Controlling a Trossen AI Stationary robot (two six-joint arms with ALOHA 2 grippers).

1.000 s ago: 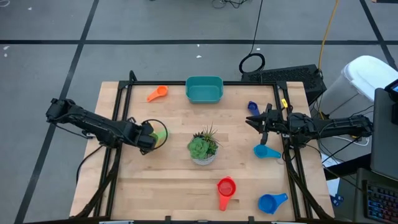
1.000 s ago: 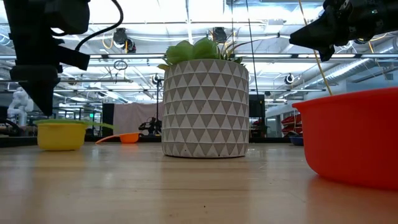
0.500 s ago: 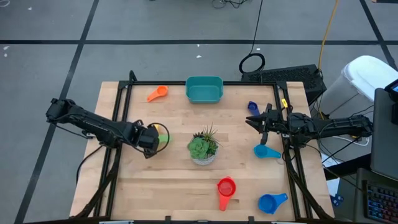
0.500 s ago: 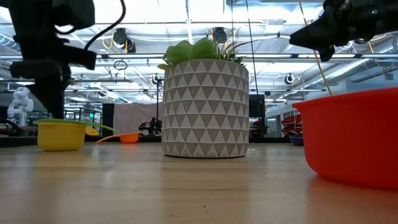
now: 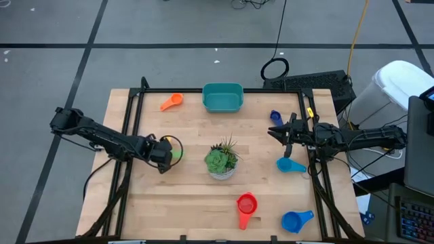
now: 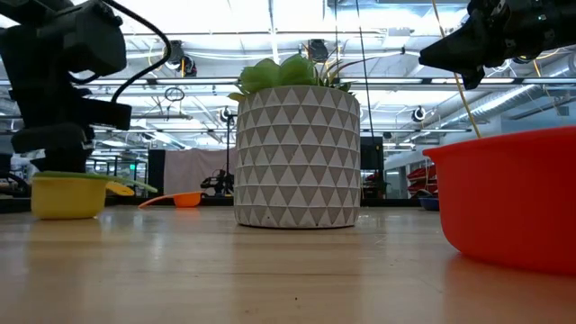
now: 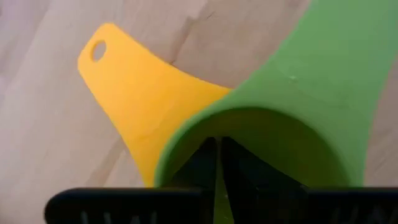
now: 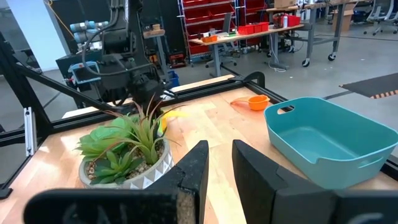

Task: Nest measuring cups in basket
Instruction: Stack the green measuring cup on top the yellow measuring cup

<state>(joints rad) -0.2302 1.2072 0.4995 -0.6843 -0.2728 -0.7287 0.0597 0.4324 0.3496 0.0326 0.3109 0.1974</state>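
Your basket (image 5: 222, 97): teal, empty, upright, top centre of the high view. Orange cup (image 5: 171, 102) sits left of it, handle toward lower left. Green cup (image 7: 292, 93) is nested in the yellow cup (image 6: 67, 194), left of centre. Dark blue cup (image 5: 275, 116) upper right, light blue cup (image 5: 290, 165) right. Red cup (image 5: 246, 205) and blue cup (image 5: 296, 220) lower right, all upright.

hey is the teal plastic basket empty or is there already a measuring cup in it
Empty. The teal rectangular plastic basket shows only its bare floor from above, and the right wrist view into it shows no cup inside.
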